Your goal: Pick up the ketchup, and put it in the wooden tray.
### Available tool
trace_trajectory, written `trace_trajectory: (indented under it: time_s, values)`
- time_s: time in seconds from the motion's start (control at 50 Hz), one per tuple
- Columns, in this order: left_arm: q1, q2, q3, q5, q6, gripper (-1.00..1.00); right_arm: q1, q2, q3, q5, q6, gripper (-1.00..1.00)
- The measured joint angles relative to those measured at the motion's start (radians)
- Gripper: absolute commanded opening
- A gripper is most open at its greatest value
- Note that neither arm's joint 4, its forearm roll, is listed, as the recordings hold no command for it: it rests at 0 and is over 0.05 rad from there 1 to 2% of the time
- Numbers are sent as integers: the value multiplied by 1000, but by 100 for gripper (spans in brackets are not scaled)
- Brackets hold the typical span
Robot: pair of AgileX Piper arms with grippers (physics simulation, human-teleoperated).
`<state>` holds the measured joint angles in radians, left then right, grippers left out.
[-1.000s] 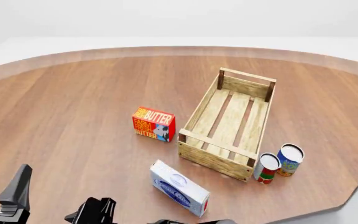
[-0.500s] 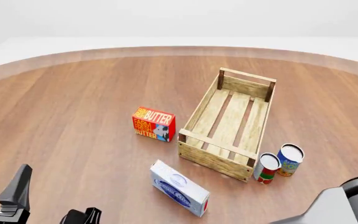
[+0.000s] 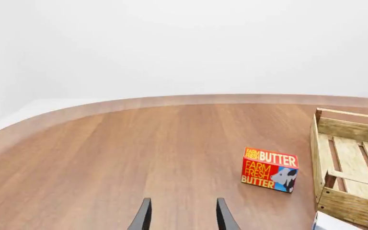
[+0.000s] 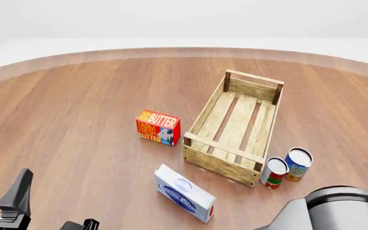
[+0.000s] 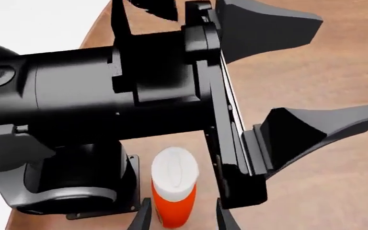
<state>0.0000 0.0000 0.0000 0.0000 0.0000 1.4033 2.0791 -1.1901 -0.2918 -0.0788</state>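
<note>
the right gripper (image 5: 180, 218) shows as two thin dark fingertips in the right wrist view, set narrowly apart with a small red-orange ketchup bottle (image 5: 174, 194) with a white round cap standing upright between them; whether the tips touch the bottle cannot be told. the bottle is smooth and glossy, its cap a flat white disc. it stands just beside the black base of the left arm (image 5: 101, 120), whose bulky matte body crosses that view. the left gripper (image 5: 302, 76) is spread wide there, two dark wedge-shaped fingers over bare wood. in the front view the ketchup bottle is not visible, and the right arm appears as a pale rounded housing (image 4: 337, 211) at the near right edge of the table, with its dark gripper at the near left edge.

the brown wood-grain round tabletop (image 4: 75, 110) has a paler rim. right of centre lies the long wooden tray of light slats with dark corner posts (image 4: 234, 125), its inside holding nothing. just off its left wall stands a red-orange butter box with yellow and white lettering (image 4: 157, 127). near the tray's near left corner a white and blue flat carton (image 4: 184, 192) lies tilted toward the near edge. two cans stand touching at the tray's near right corner: a red-and-white can with a white top (image 4: 274, 173) and a blue can with a white top (image 4: 298, 164).
</note>
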Motion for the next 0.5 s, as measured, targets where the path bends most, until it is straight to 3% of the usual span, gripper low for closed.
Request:
trace_trajectory:
  time_s: [0.5]
  values:
    - [0, 0, 0, 0, 0, 100, 9, 101, -68, 1, 13, 100]
